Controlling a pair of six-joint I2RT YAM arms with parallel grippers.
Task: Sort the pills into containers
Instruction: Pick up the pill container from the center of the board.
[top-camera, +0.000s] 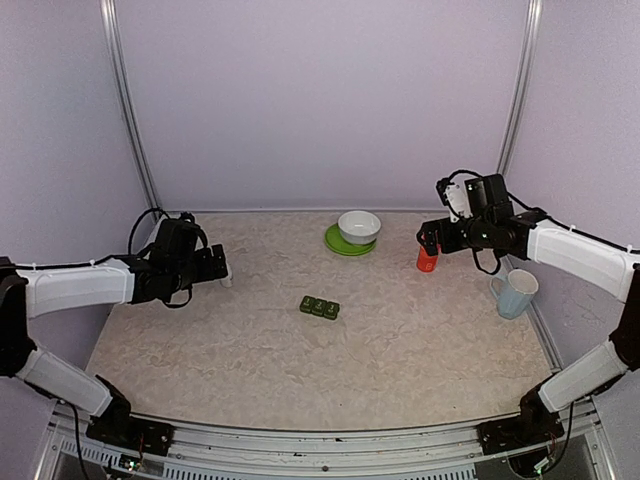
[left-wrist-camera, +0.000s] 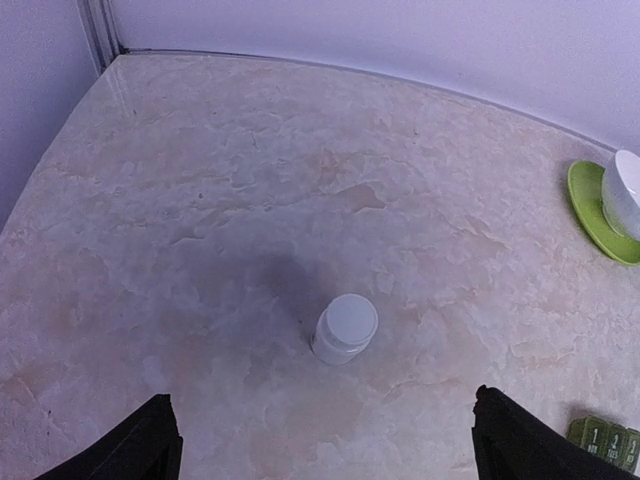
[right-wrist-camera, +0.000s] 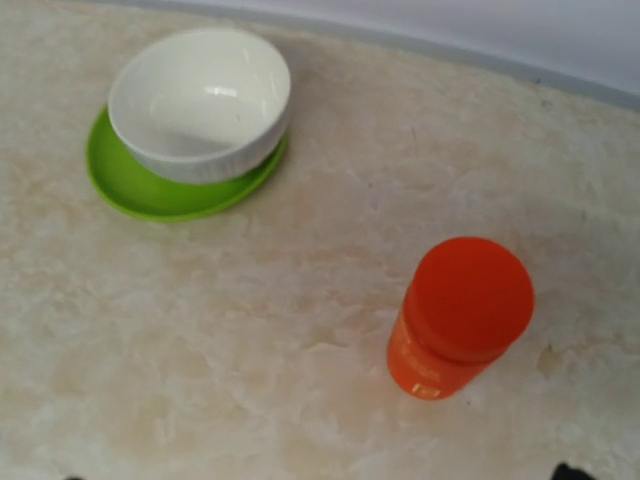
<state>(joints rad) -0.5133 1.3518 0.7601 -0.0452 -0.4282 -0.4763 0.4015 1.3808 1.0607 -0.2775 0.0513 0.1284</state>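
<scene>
**A:** If we take the top view first, where do the containers (top-camera: 319, 307) lie?

**B:** On the desk (top-camera: 420, 350), nearer the arms' bases than the bowl (top-camera: 359, 226) and slightly to its left. The strip's long axis runs side to side, a little slanted. I see no loose pills.

**A:** And the pincers?

**B:** The left pincer (top-camera: 222, 268) is well left of the bowl, by the white bottle (top-camera: 227, 281). The right pincer (top-camera: 430, 243) is right of the bowl, above the red bottle (top-camera: 427, 259). Both are spread wide and hold nothing. The strip lies between them, toward the bases, and I judge the left arm somewhat nearer.

**A:** Left wrist view?

**B:** The fingers stand far apart with nothing in them, and the white bottle stands upright ahead. The bowl sits at the right edge. The containers peek in below it, at the lower right corner, so that pincer would have to swing right.

**A:** Right wrist view?

**B:** The bowl is on its green saucer (right-wrist-camera: 130, 190), and the red bottle is right of it. The containers are out of frame, and the fingertips barely show.
</scene>
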